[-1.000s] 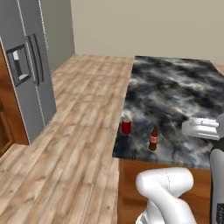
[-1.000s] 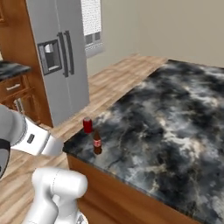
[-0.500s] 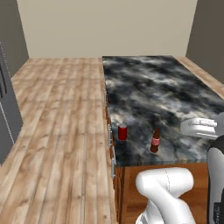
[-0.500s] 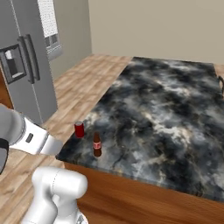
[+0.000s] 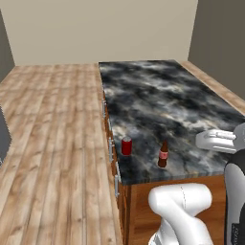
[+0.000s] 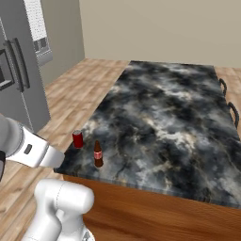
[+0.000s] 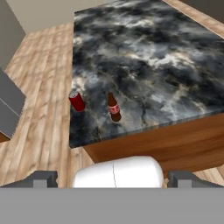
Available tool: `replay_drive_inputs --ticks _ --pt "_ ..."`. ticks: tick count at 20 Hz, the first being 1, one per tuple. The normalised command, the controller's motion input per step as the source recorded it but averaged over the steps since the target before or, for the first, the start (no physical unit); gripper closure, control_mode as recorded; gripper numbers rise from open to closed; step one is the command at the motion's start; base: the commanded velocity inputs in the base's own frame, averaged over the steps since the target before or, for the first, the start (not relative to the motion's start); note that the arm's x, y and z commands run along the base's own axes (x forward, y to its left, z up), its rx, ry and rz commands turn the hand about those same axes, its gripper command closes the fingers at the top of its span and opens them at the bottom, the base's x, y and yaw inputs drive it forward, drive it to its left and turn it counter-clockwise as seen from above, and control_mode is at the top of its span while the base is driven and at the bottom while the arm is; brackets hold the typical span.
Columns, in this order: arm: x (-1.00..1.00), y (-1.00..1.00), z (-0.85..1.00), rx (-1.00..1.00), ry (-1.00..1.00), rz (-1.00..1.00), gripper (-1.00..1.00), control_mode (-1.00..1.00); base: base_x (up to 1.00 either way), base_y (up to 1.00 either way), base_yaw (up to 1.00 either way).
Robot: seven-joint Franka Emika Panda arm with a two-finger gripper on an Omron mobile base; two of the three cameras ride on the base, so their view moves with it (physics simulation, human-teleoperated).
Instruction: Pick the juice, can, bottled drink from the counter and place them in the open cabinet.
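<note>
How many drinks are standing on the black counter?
2. The red can stands near the counter's front corner by the floor-side edge. The small brown bottled drink stands apart beside it, nearer the arm. No yellow juice bottle shows; it may be outside these views.

A plank wood floor point(image 5: 52, 143) runs along one side of the island, pale brown with darker streaks. Beige walls point(image 5: 100, 28) close the far end of the room, and a darker grey-brown wall point(image 5: 217, 38) stands at the corner. A steel fridge point(image 6: 19, 80) with dark vertical handles stands across the floor. Beyond it a white window point(image 6: 37, 28) is set in the wall. A grey fridge edge point(image 7: 11, 107) shows in the hand view.
</note>
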Motion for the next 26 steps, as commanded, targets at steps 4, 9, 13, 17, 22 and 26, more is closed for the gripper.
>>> replay_drive_inputs --ticks 4,9,13,17,22,26 --pt "0.0 0.0 0.0 0.0 0.0 0.0 -1.0 1.0 0.0 0.0 0.0" --pt "0.0 0.0 0.0 0.0 0.0 0.0 -1.0 1.0 0.0 0.0 0.0" --pt "0.02 0.0 0.0 0.0 0.0 0.0 -1.0 -1.0 0.0 0.0 0.0" --pt "0.6 -0.27 0.0 0.02 0.0 0.2 -1.0 -1.0 0.0 0.0 0.0" --pt "0.91 -0.44 0.0 0.01 0.0 0.55 -1.0 -1.0 0.0 0.0 0.0" --pt "0.81 -0.53 0.0 0.0 0.0 0.68 -1.0 -1.0 0.0 0.0 0.0"
